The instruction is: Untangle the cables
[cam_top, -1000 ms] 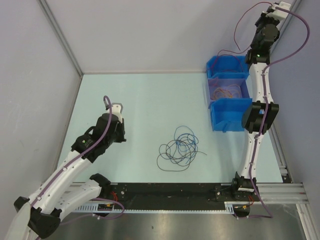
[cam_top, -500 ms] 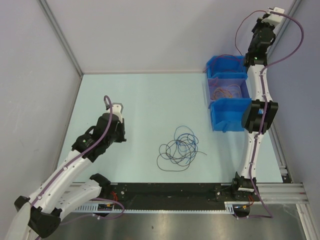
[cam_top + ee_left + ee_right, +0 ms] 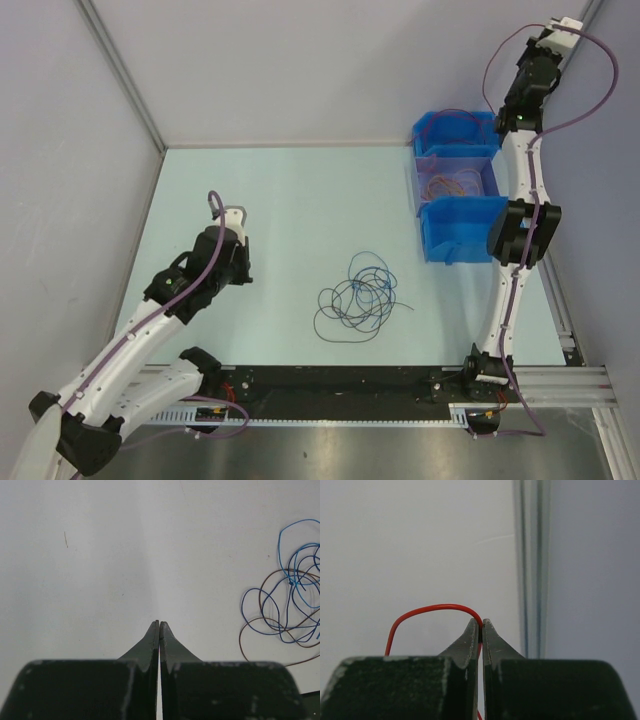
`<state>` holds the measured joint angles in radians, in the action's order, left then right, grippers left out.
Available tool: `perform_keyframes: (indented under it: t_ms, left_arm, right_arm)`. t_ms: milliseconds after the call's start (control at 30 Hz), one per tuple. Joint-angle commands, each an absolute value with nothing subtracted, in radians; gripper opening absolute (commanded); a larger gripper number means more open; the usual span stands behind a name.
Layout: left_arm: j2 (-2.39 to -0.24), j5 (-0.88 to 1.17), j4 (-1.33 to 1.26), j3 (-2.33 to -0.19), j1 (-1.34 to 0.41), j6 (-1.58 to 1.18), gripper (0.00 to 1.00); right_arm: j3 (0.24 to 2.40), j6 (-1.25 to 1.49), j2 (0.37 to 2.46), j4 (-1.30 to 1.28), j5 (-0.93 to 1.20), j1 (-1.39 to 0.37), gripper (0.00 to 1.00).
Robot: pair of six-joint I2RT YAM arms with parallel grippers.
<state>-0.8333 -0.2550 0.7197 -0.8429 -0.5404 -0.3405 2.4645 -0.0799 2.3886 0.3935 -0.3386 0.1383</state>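
Note:
A tangle of thin blue and dark cables [image 3: 357, 298] lies in loose loops on the pale table, in front of the arms' bases. It also shows at the right edge of the left wrist view [image 3: 291, 582], as blue and brown loops. My left gripper [image 3: 236, 222] [image 3: 159, 622] is shut and empty above bare table, well left of the tangle. My right gripper [image 3: 556, 32] [image 3: 480, 622] is raised high at the back right corner. It is shut on a red cable [image 3: 420, 609] that arcs left and down from its tips.
Two blue bins and a pale purple one between them stand in a row at the table's right edge; the middle one holds orange and red cables [image 3: 450, 183]. Grey walls enclose the table at the left, back and right. A metal corner post [image 3: 532, 555] is close to the right gripper.
The right arm's wrist has swung down. The left arm and the tangle have not moved.

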Motion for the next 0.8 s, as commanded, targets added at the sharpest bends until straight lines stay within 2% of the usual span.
perform_keyframes:
  t_ms: [0, 767]
  left_arm:
    - [-0.838, -0.241, 0.698, -0.838, -0.531, -0.341, 0.00]
    - [-0.844, -0.242, 0.698, -0.838, -0.529, -0.341, 0.00]
  right_arm:
    - [2.477, -0.095, 2.365, 0.417, -0.371, 0.172, 0.00]
    - [2.444, -0.106, 2.362, 0.402, -0.380, 0.212, 0.00]
